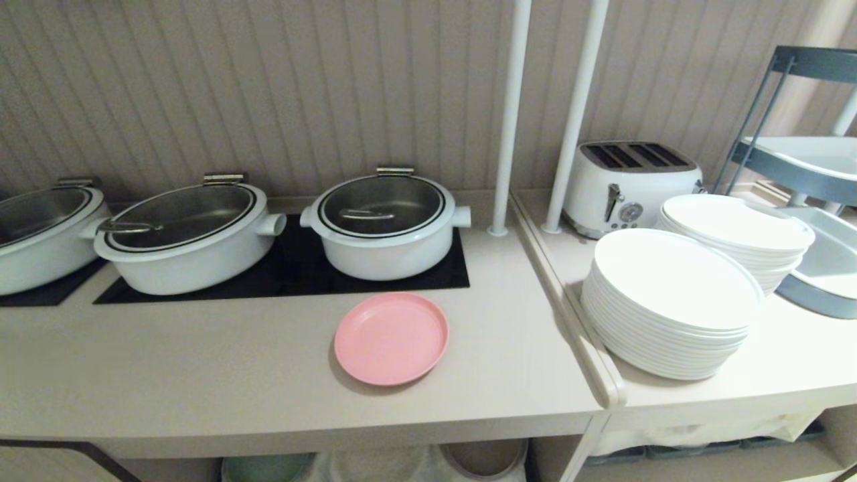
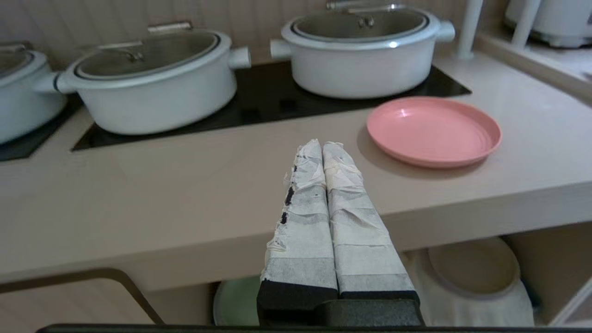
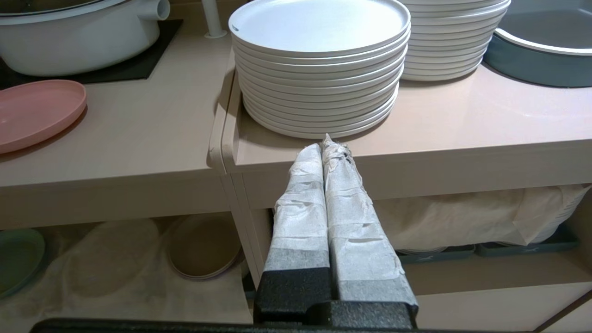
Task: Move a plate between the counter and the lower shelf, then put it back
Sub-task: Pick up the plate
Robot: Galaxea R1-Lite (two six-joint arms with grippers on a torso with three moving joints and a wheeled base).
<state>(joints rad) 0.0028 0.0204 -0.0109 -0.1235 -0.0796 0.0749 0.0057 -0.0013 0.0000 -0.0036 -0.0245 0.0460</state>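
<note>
Round matte pink plate (image 1: pixel 392 338) lies on the glossy beige counter (image 1: pixel 201 375); both grippers' taped jaws clenched empty.

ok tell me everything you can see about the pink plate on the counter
The pink plate is small and round, with a low raised rim and faint rings on its flat inner face. It looks like matte plastic with a slight sheen. It is empty and lies flat, right side up, on the beige counter, just in front of the black hob and the right-hand white pot, apart from both. Only the counter touches it; neither gripper is on it.
</note>
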